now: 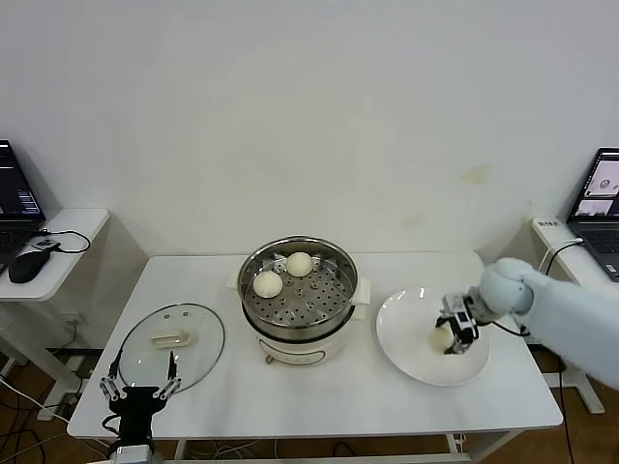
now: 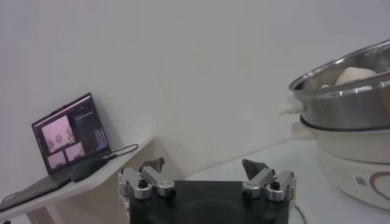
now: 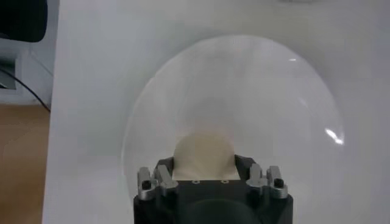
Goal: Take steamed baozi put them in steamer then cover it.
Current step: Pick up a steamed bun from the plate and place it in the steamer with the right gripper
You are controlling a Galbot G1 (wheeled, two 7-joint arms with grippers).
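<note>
Glass cover (image 1: pixel 173 345) lies flat on the white surface (image 1: pixel 319 401) at my left, and my left tool (image 1: pixel 141 389) hangs at its near edge, released and holding nothing. In the middle stands the steamer (image 1: pixel 299 290) with two steamed baozi (image 1: pixel 268 284) inside, side by side. At my right, on the white plate (image 1: pixel 411 356), my right tool (image 1: pixel 455 331) is clenched around one more bun (image 3: pixel 203 154).

Plain white wall (image 1: pixel 309 116); white table (image 1: pixel 319 396); side desks with laptops (image 1: pixel 602 198)
</note>
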